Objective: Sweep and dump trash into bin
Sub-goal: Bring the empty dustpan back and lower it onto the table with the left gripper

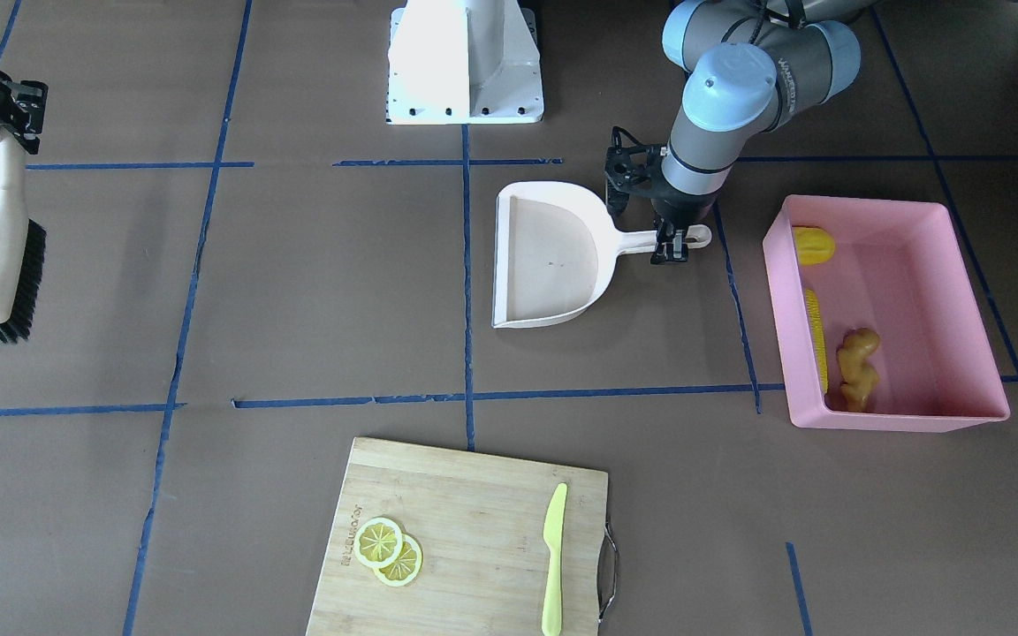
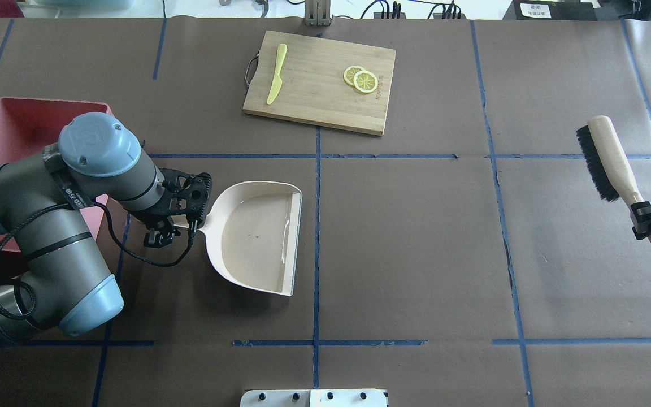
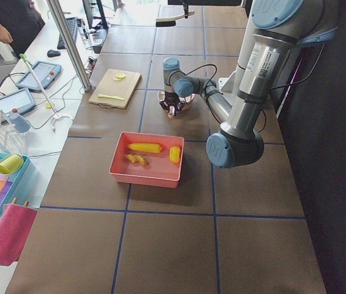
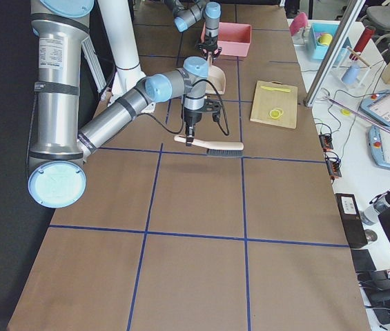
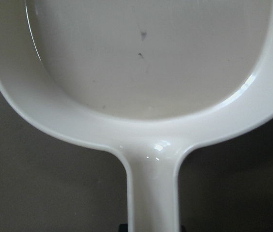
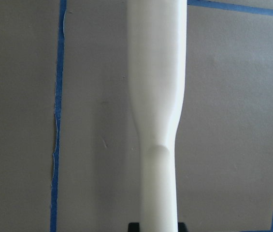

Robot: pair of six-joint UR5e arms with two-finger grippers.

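The pink bin stands on the table and holds the trash: a corn cob, a rounded yellow lump and a tan ginger root. The cream-white dustpan is held empty just above the table beside the bin. My left gripper is shut on its handle, which runs down between the fingers in the left wrist view. My right gripper is shut on the handle of a cream brush with black bristles, held far off to the other side.
A bamboo cutting board at the operators' side carries two lemon slices and a yellow-green plastic knife. The white robot base stands at the table's robot side. Blue tape lines mark the brown table.
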